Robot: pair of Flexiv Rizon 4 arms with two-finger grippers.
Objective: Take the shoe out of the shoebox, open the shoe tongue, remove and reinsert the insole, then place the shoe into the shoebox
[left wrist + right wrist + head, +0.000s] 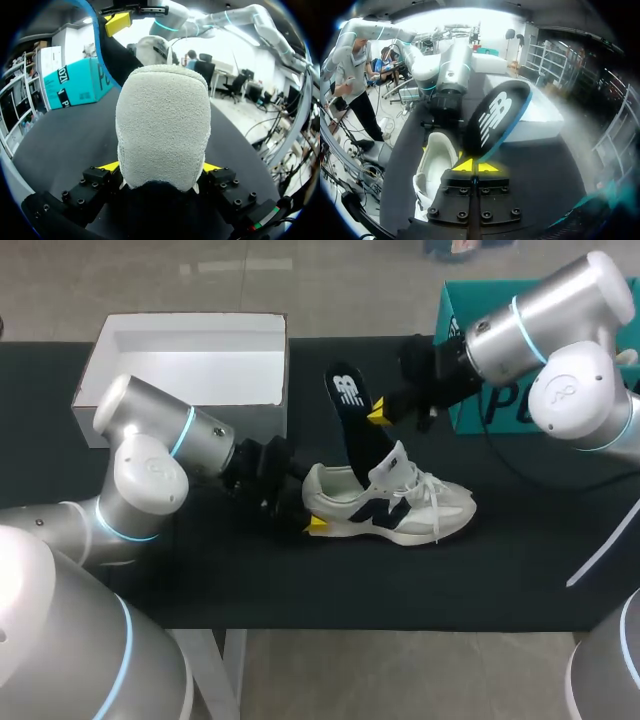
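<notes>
A white sneaker (405, 510) with a dark side mark lies on its sole on the black table (300, 590), toe to the right. My left gripper (311, 508) stands wide around the heel (162, 125), one yellow tip touching each side, so it is shut on the shoe. A black insole (350, 405) with a blue edge rises tilted out of the shoe's mouth. My right gripper (380, 412) is shut on the insole's edge (495, 117), seen just ahead of its closed tips (471, 165). The open white shoebox (100, 350) stands behind the left arm.
A teal box (470, 300) stands at the back right, partly hidden behind my right arm. The white shoebox's near wall (255, 420) is close behind my left wrist. Bare black tabletop stretches along the front of the shoe.
</notes>
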